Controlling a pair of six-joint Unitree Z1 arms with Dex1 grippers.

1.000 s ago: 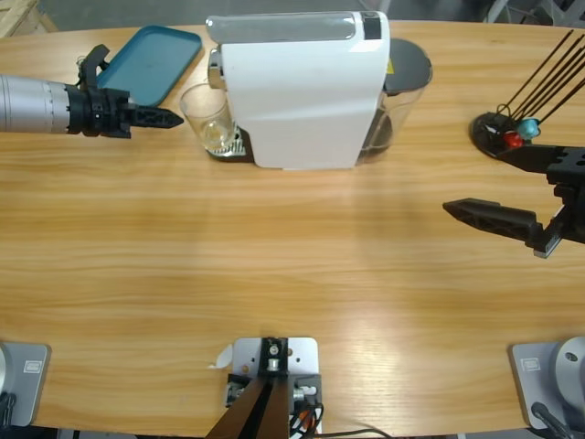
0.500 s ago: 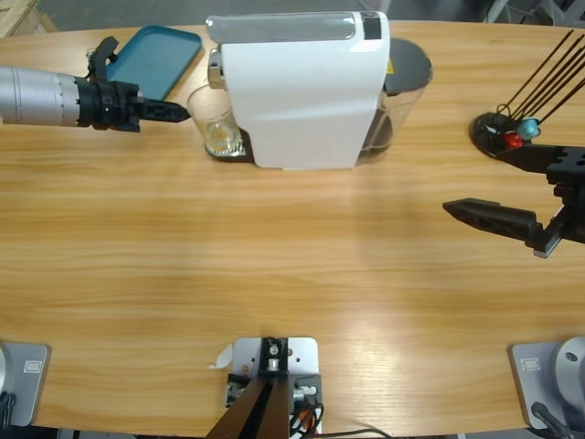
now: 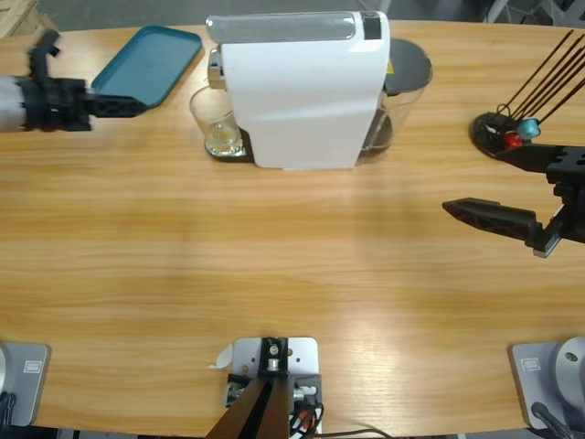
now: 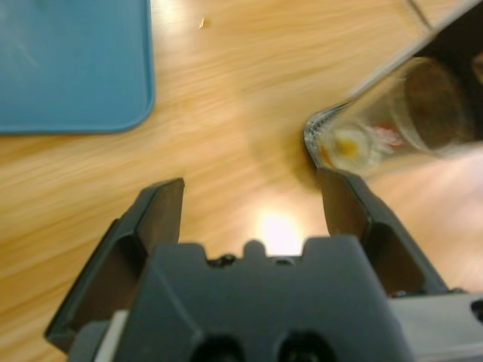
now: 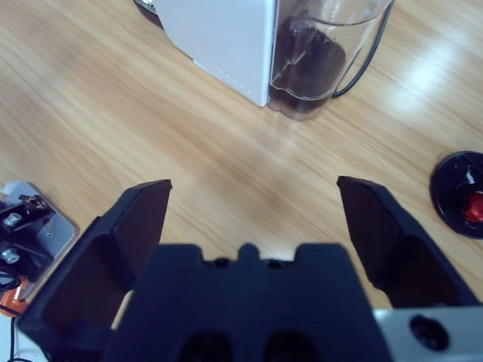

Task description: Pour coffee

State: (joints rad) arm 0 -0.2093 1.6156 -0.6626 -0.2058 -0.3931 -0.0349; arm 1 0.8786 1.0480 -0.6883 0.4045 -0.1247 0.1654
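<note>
The left arm enters the high view from the left edge and lies nearly level over the counter (image 3: 274, 274), its left claw (image 3: 128, 107) pointing toward the machine and ending over the near edge of the teal tray (image 3: 151, 57). In its wrist view the left claw (image 4: 256, 207) has its jaws spread wide, with only bare wood between them. The right arm comes in from the right edge, and its right claw (image 3: 484, 217) points left over open wood, its far jaw close by the black round stand; its wrist view shows the right claw (image 5: 253, 219) spread wide too, holding nothing.

The coffee (image 3: 222, 137) is a thin amber layer at the bottom of a clear glass tumbler (image 3: 215, 119), which stands on the drip grate at the left end of the white coffee machine (image 3: 297, 87), under its spout. It lies ahead of the left claw and apart from it, with a stretch of counter between them. In the left wrist view the coffee (image 4: 349, 147) sits just beyond the tip of the jaw on the picture's right (the tumbler (image 4: 400, 113) looks tilted there only because the camera is turned).

The tray lies flat with nothing on it. Behind the machine's right end stands its clear water tank (image 5: 321, 56), dark inside. Near the right edge, a black round stand (image 3: 498, 133) holds thin dark rods and small red and blue capsules (image 3: 516, 137).
</note>
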